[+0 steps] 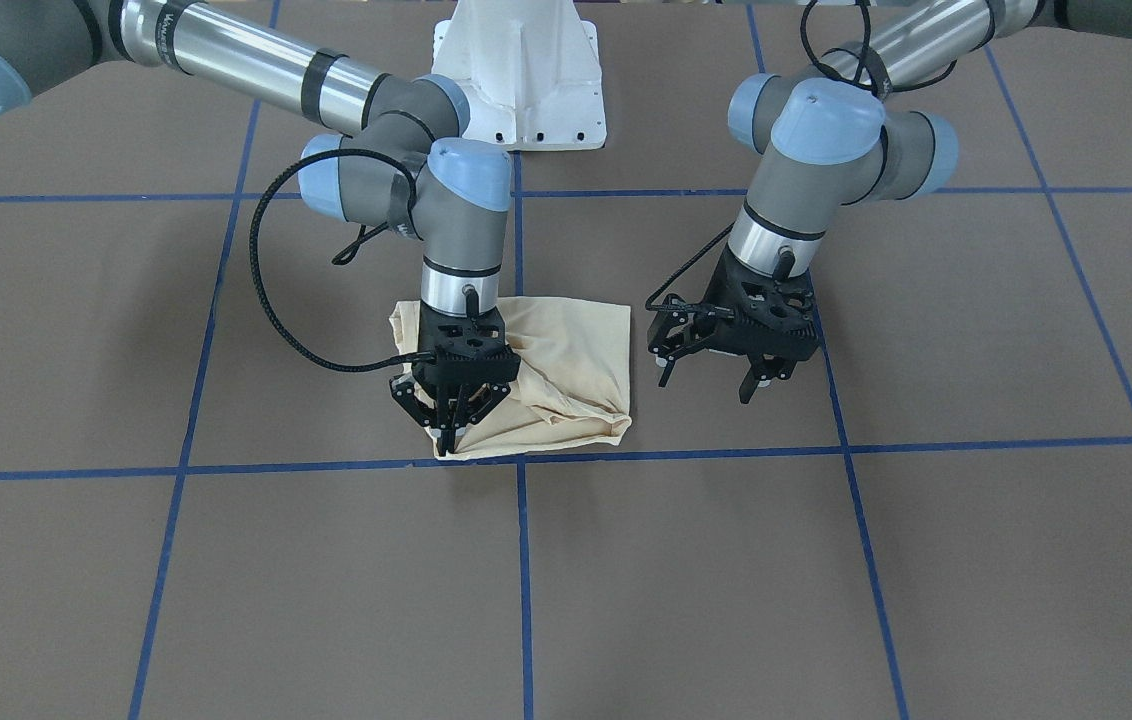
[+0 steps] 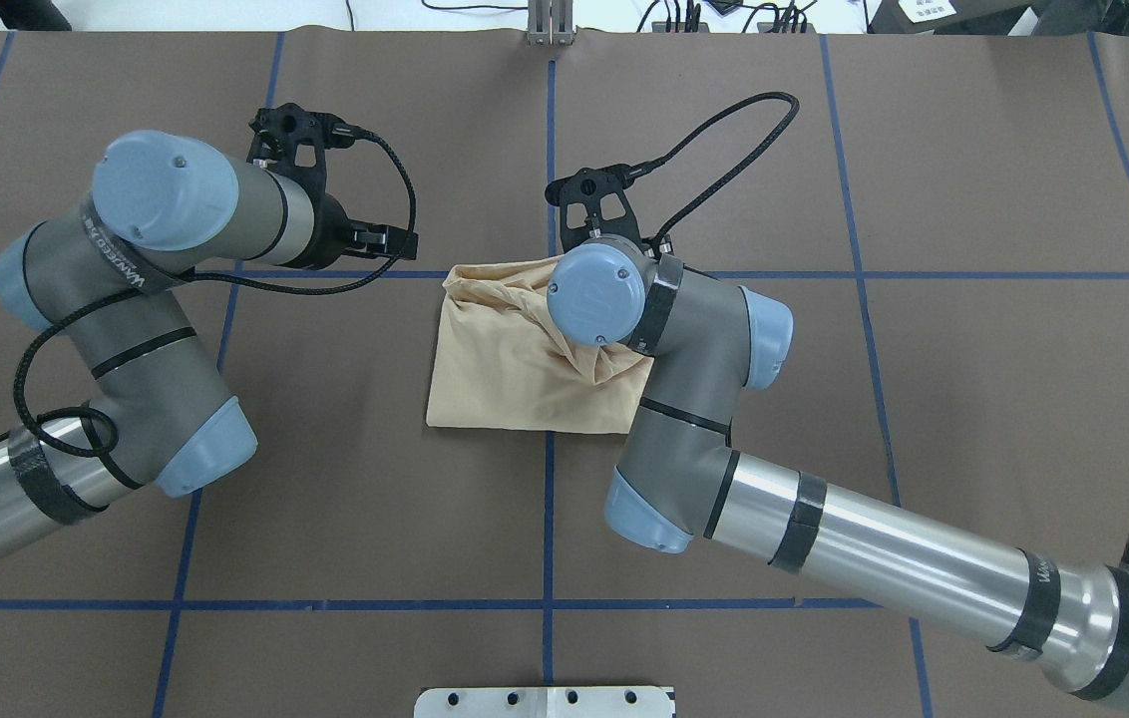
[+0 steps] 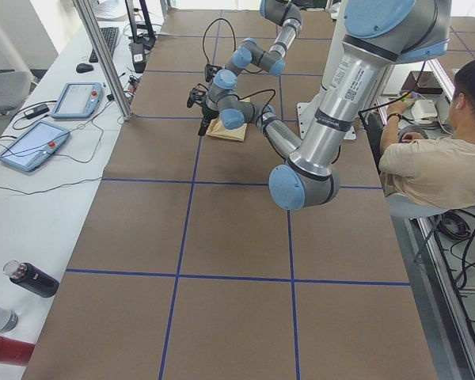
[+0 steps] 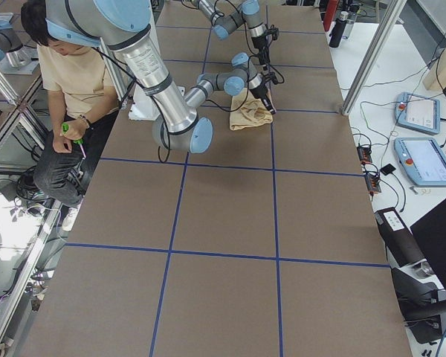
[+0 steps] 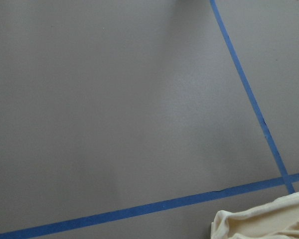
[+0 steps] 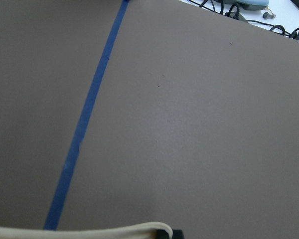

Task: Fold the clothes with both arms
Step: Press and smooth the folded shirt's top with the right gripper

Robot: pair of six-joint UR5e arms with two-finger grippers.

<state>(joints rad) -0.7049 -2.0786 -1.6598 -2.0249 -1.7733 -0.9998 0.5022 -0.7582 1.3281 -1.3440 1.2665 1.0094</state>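
Cream T-shirt (image 1: 576,360) lies bunched on the surface (image 1: 826,560). The right gripper (image 1: 447,432) has its jaws clamped on a corner; the left gripper (image 1: 706,388) hangs beside, jaws apart.

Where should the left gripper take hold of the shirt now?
Probably the bunched corner of the shirt farthest from the base on the robot's left, coming down from that side. The open left gripper hovers beside it, and the right gripper pinches the matching corner.

soft matt cloth shirt (image 1: 576,360), matt paper-like table cover (image 1: 926,560)
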